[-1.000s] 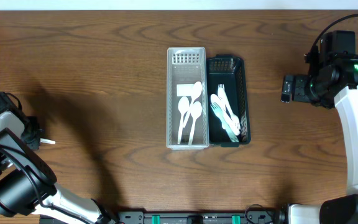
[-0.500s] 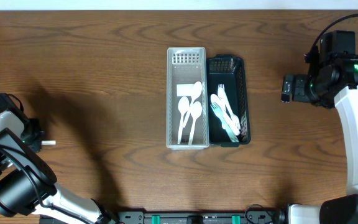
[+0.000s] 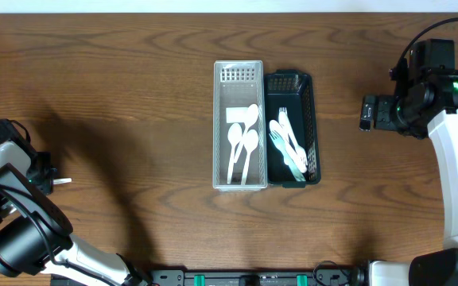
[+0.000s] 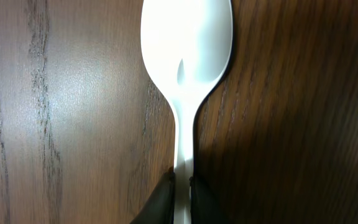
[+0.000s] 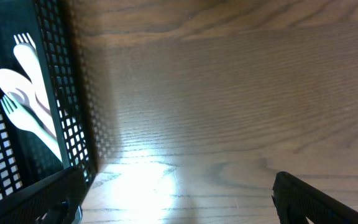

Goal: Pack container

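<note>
One white plastic spoon (image 4: 185, 56) sits at the left edge of the brown wooden worktop (image 3: 133, 95), well apart from the containers. The left end effector (image 4: 180, 186) is closed narrowly on the spoon's handle, one dark finger (image 4: 160, 199) on each side, with the bowl pointing away from the wrist. Whether the spoon rests on the wood or is just clear of it cannot be told.

At the middle of the worktop a clear plastic basket (image 3: 219, 127) holds three white spoons (image 3: 241, 147). Touching its right side, a black mesh basket (image 3: 315, 119) holds two plastic forks (image 3: 287, 143) and a white spoon.

Further right, the right end effector (image 5: 179, 205) hangs over bare wood beside the black mesh basket, spread wide and holding nothing.
</note>
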### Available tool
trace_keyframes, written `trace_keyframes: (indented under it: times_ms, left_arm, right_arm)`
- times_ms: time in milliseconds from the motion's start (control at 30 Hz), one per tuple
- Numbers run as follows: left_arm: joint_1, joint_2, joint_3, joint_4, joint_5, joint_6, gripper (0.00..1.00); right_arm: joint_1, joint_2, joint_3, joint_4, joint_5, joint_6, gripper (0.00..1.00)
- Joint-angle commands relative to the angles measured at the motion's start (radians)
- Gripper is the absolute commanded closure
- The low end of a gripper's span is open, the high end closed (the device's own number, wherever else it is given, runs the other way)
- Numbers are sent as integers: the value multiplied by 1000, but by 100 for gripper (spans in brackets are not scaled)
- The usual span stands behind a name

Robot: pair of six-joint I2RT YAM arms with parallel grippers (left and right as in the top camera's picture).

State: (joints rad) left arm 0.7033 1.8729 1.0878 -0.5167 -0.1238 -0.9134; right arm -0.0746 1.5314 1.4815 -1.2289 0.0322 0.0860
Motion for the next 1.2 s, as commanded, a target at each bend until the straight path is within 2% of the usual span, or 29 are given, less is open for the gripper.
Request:
trace_keyframes:
  times_ms: [0,233,433,600,800,967,1167]
  left_arm:
    - [-7,26,-16,-24,1,48,94]
    - [-78,-105,-14,-75,1,130,94]
    - [-249,-322,-11,-151,8,314,94]
    - [-479,-492,63,-283,16,426,94]
    - [-825,-562,240,-422,19,555,94]
    - [-1106,-551,316,-394,19,689,94]
    - [-1291,-460,316,-325,19,756,94]
  right_arm:
    - [-14,2,-5,6,-7,-13,1]
    - [-14,2,-5,7,-7,-13,1]
    - [-14,2,-5,10,-8,-13,1]
    - [-10,2,-5,7,-15,-13,1]
    - [-10,2,-5,5,-15,-13,1]
    - [-10,2,-5,5,-15,-13,1]
    - [-10,2,-5,5,-15,-13,1]
